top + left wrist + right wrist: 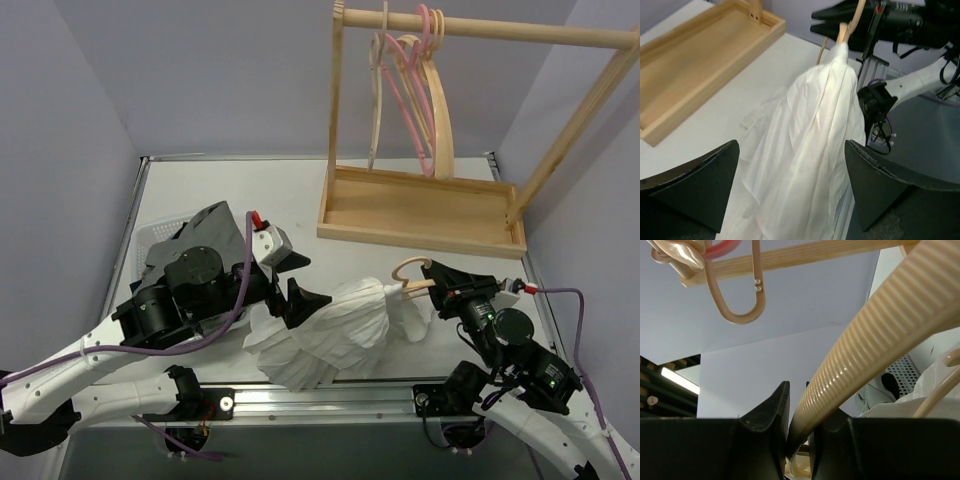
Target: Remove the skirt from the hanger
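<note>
Top external view shows the skirt [335,335], pale and pleated, hanging in the air between the two arms, its narrow end still on the hanger [412,284]. The right gripper [797,390] is pressed together on the hanger's ribbed wooden arm. The left gripper [790,150] stands spread wide, one finger on either side of the skirt, clamping nothing.

The skirt [335,335] hangs above the table [200,190], close to its near edge. Just left of the skirt is my left gripper [300,282]. At the right end of the skirt is the hanger [412,275], and it sits inside my right gripper [797,407]. Behind the skirt stands the rack [420,238], with spare hangers [425,90] on its rail.
</note>
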